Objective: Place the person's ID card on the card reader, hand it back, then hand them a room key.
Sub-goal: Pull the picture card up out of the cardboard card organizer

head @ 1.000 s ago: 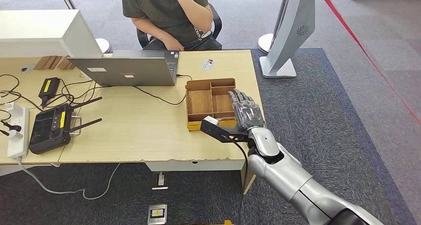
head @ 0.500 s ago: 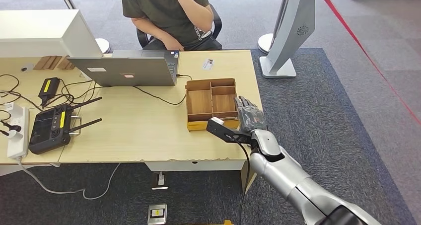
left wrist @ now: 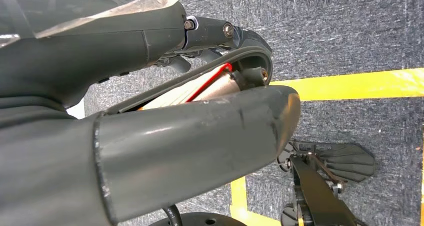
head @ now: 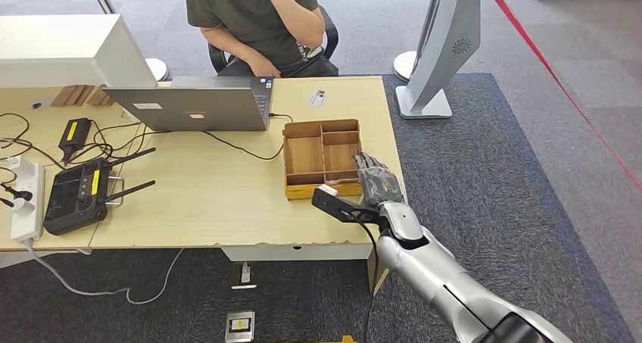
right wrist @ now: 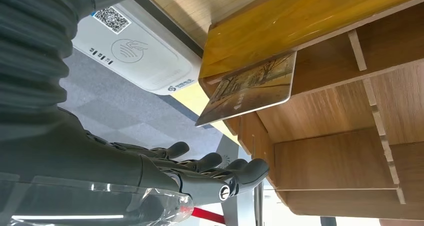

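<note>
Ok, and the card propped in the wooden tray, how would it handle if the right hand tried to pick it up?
The card looks thin and flat, so probably stiff and light. Its glossy face may slip between the fingers. It leans on the yellow rim of the tray with an edge raised, which likely helps a pinch.

The wooden tray [head: 321,159] sits on the table [head: 219,199], near its right edge. The laptop [head: 193,104] is further back, to the left. A person [head: 253,17] sits behind it.

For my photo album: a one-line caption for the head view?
Robot's right hand hovers beside a wooden tray while a person waits.
</note>
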